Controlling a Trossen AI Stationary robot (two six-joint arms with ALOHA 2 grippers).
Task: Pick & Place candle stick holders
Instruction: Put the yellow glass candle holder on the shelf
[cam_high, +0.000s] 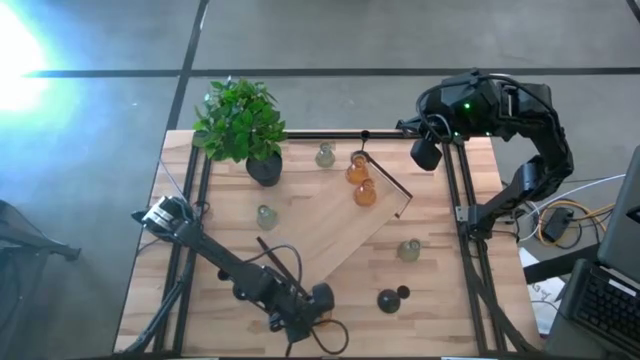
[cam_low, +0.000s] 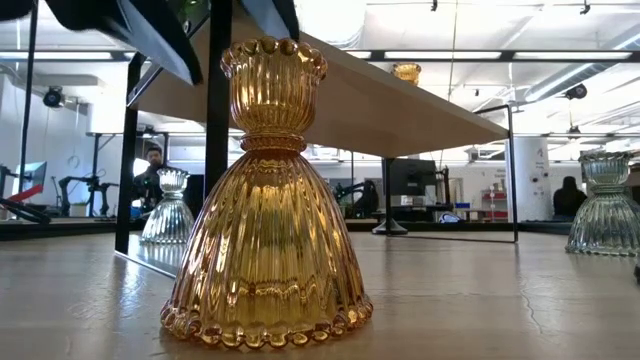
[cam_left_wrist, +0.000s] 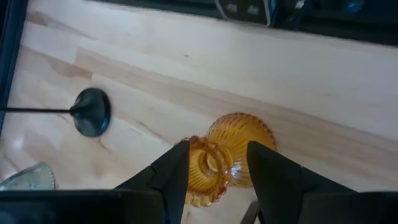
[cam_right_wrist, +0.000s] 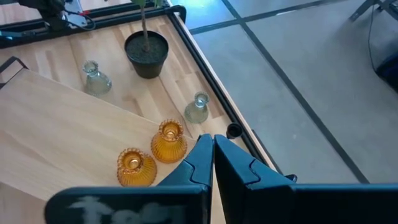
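- Wood table (cam_high: 300, 250) carries a pale raised board (cam_high: 330, 230) across its middle.
- Left gripper (cam_left_wrist: 217, 149) hangs at the near edge, fingers spread either side of the top cup of an amber holder (cam_left_wrist: 239, 134); contact unclear. That holder stands upright on the table.
- Right gripper (cam_right_wrist: 213, 140) waits over the far right corner, fingers pressed together, nothing between them.
- Potted plant (cam_high: 263, 168) stands far left.
- Two amber holders (cam_high: 358, 170) stand just beside each other on the board's far end.
- Black holder (cam_high: 388, 300) stands at near right.

Green-grey holder (cam_left_wrist: 28, 177) cut by the frame edge; black holder's (cam_left_wrist: 91, 112) stem too.
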